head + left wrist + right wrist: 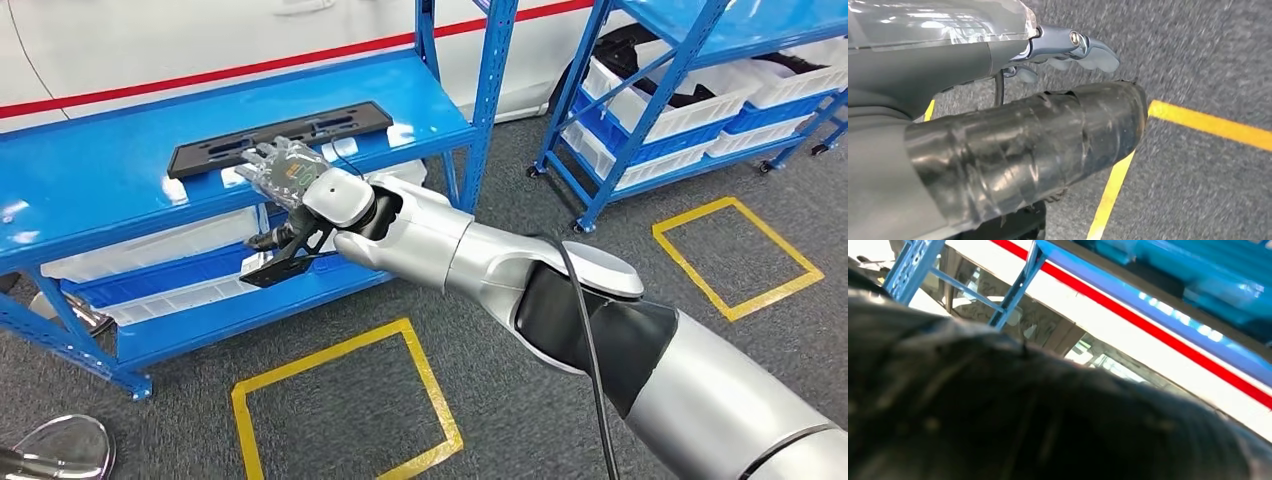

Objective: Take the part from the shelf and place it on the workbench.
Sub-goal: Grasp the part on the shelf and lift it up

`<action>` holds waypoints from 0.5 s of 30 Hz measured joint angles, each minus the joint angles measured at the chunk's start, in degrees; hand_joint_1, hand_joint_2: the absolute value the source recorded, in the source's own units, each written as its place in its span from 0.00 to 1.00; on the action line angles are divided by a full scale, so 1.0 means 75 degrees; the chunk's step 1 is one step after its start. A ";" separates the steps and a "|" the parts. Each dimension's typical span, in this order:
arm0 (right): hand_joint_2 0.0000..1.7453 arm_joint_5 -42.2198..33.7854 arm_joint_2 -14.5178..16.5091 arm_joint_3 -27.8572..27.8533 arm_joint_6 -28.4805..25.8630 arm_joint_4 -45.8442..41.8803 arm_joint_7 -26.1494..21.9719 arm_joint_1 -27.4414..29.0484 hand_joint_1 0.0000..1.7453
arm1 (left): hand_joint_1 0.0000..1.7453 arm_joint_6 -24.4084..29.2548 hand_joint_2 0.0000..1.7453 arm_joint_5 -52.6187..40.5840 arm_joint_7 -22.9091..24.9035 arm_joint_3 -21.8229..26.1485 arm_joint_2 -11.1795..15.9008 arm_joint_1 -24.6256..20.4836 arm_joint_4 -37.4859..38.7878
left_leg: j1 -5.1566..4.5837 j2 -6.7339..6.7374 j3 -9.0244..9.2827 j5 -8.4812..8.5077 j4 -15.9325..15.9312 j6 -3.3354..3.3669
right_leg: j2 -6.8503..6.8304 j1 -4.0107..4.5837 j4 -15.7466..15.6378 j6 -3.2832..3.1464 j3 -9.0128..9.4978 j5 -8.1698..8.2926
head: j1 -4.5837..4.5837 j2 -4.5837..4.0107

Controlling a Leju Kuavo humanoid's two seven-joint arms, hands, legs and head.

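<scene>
Right hand (283,170) over black part (280,138) on blue shelf (90,180); grasp unclear. Left hand (1068,50) fingers curled, holding nothing.

The near shelf (120,175) stands at ten o'clock in the head view, and the part (280,137) lies on its top level, running lengthwise along the front edge. The right hand (285,172) sits over that top level at the front edge, just before the part's near side, its fingers (262,158) touching or almost touching it. Bins (150,262) lie on the level beneath. A second shelf (690,90) stands at two o'clock, well apart, with more bins on its levels. On the floor (500,400), one taped square (345,410) lies at six o'clock before the near shelf, another (738,257) at three o'clock before the second shelf. The left hand (1068,50) hangs above the floor beside a taped line (1208,125).
</scene>
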 joint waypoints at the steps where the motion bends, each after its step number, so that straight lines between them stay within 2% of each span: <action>1: 0.00 -0.0005 -0.0015 0.0001 -0.0002 0.0004 0.0002 -0.0008 0.00 | 0.00 -0.0001 0.00 -0.0006 -0.0007 0.0001 -0.0001 -0.0002 0.0000 | 0.0016 0.0006 0.0032 0.0008 -0.0036 0.0044 | -0.0007 0.0000 0.0297 0.0026 -0.0141 -0.0165 | 0.0001 0.0000; 3: 0.00 -0.0012 -0.0051 0.0009 -0.0003 0.0021 0.0004 0.0014 0.00 | 0.00 -0.0001 0.00 -0.0012 -0.0017 0.0007 0.0001 -0.0008 0.0000 | 0.0004 0.0012 0.0046 -0.0014 -0.0031 0.0104 | -0.0017 -0.0014 0.1299 0.0055 -0.0670 -0.0570 | -0.0001 0.0000; 4: 0.00 -0.0014 -0.0067 0.0018 -0.0003 0.0033 0.0004 0.0040 0.00 | 0.00 -0.0001 0.00 -0.0012 -0.0017 0.0009 0.0002 -0.0008 0.0000 | -0.0001 0.0012 0.0048 -0.0032 -0.0016 0.0119 | -0.0019 -0.0019 0.1706 0.0066 -0.0914 -0.0663 | 0.0000 0.0000; 5: 0.00 -0.0015 -0.0084 0.0031 -0.0004 0.0047 0.0004 0.0065 0.00 | 0.00 0.0000 0.00 -0.0012 -0.0017 0.0012 0.0003 -0.0007 0.0000 | -0.0004 0.0010 0.0052 -0.0057 0.0004 0.0128 | -0.0021 -0.0025 0.1911 0.0073 -0.1068 -0.0631 | 0.0000 0.0000; 6: 0.00 -0.0020 -0.0098 0.0042 -0.0006 0.0058 0.0005 0.0076 0.00 | 0.00 0.0000 0.00 -0.0012 -0.0017 0.0012 0.0003 -0.0004 0.0000 | -0.0005 0.0003 0.0060 -0.0089 0.0035 0.0127 | -0.0024 -0.0030 0.1778 0.0069 -0.1053 -0.0438 | 0.0001 0.0000; 8: 0.00 -0.0029 -0.0134 0.0055 -0.0016 0.0069 0.0009 0.0066 0.00 | 0.00 0.0000 0.00 -0.0014 -0.0017 0.0013 -0.0001 0.0003 0.0000 | -0.0004 -0.0017 0.0082 -0.0179 0.0118 0.0102 | -0.0030 -0.0029 0.0854 0.0015 -0.0668 0.0116 | 0.0000 0.0000; 9: 0.00 -0.0034 -0.0152 0.0057 -0.0023 0.0070 0.0013 0.0057 0.00 | 0.00 0.0000 0.00 -0.0019 -0.0017 0.0014 -0.0003 0.0004 0.0000 | -0.0019 -0.0026 0.0079 -0.0226 0.0169 0.0073 | -0.0035 -0.0012 0.0394 -0.0019 -0.0453 0.0289 | 0.0001 0.0000; 10: 0.00 -0.0037 -0.0165 0.0058 -0.0030 0.0070 0.0016 0.0054 0.00 | 0.00 0.0000 0.00 -0.0027 -0.0016 0.0015 -0.0005 0.0003 0.0000 | -0.0028 -0.0031 0.0069 -0.0257 0.0199 0.0040 | -0.0035 0.0004 0.0101 -0.0052 -0.0311 0.0363 | 0.0000 0.0000; 11: 0.00 -0.0042 -0.0173 0.0060 -0.0035 0.0070 0.0019 0.0055 0.00 | 0.00 0.0000 0.00 -0.0038 -0.0013 0.0015 -0.0007 0.0003 0.0000 | -0.0036 -0.0031 0.0059 -0.0276 0.0210 0.0003 | -0.0030 0.0026 -0.0012 -0.0080 -0.0253 0.0339 | 0.0000 0.0000; 12: 0.00 -0.0046 -0.0181 0.0063 -0.0039 0.0071 0.0021 0.0054 0.00 | 0.00 0.0000 0.00 -0.0048 -0.0010 0.0015 -0.0008 0.0000 0.0000 | -0.0044 -0.0028 0.0055 -0.0280 0.0211 -0.0035 | -0.0021 0.0050 -0.0041 -0.0100 -0.0238 0.0325 | 0.0000 0.0000; 14: 0.00 -0.0058 -0.0205 0.0066 -0.0045 0.0069 0.0031 0.0050 0.00 | 0.00 0.0004 0.00 -0.0065 -0.0007 0.0015 -0.0007 -0.0003 0.0000 | -0.0039 -0.0017 0.0081 -0.0325 0.0217 -0.0110 | -0.0001 0.0019 -0.0109 -0.0171 -0.0190 0.0331 | -0.0001 0.0000; 15: 0.00 -0.0061 -0.0216 0.0066 -0.0049 0.0068 0.0036 0.0040 0.00 | 0.00 0.0006 0.00 -0.0073 -0.0007 0.0015 -0.0009 -0.0005 0.0000 | -0.0037 -0.0012 0.0038 -0.0417 0.0347 -0.0149 | 0.0000 -0.0008 -0.0160 -0.0211 -0.0141 0.0336 | -0.0003 0.0000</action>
